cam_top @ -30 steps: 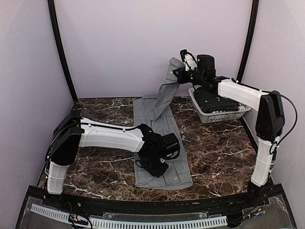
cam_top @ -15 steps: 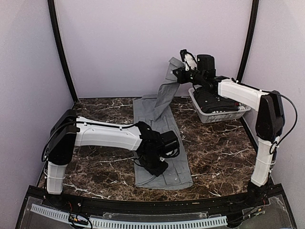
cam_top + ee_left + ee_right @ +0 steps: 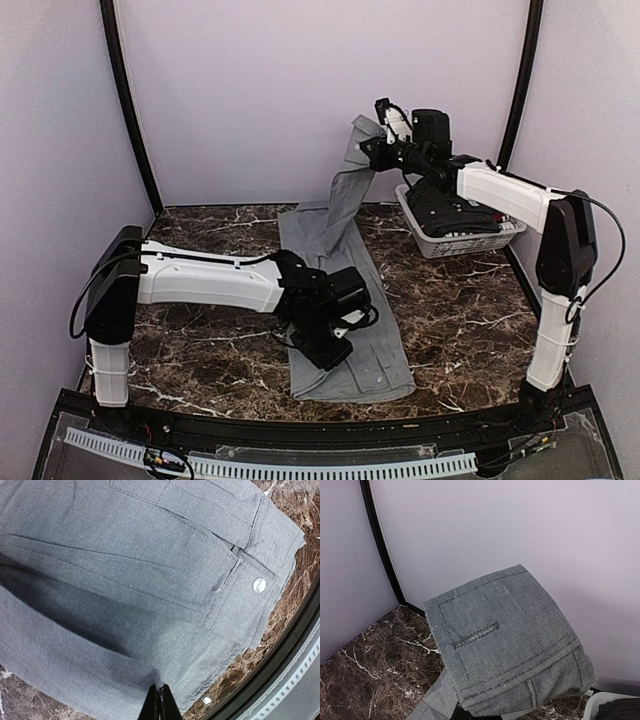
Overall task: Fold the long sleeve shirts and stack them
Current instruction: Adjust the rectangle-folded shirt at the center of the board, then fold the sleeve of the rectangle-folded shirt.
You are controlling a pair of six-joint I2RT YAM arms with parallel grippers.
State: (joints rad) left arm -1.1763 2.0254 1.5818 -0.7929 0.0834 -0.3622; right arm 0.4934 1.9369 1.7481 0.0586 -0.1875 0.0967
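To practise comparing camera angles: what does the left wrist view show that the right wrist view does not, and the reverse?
Only the left wrist view shows a white button on the cloth and the black rail along the table's near edge. Only the right wrist view shows the pale wall, a black corner post, a stitched buttonhole and a white basket's corner. Both show the grey shirt and the marble table.

Open tabletop (image 3: 460, 310) between shirt (image 3: 372, 355) and basket (image 3: 460, 243).
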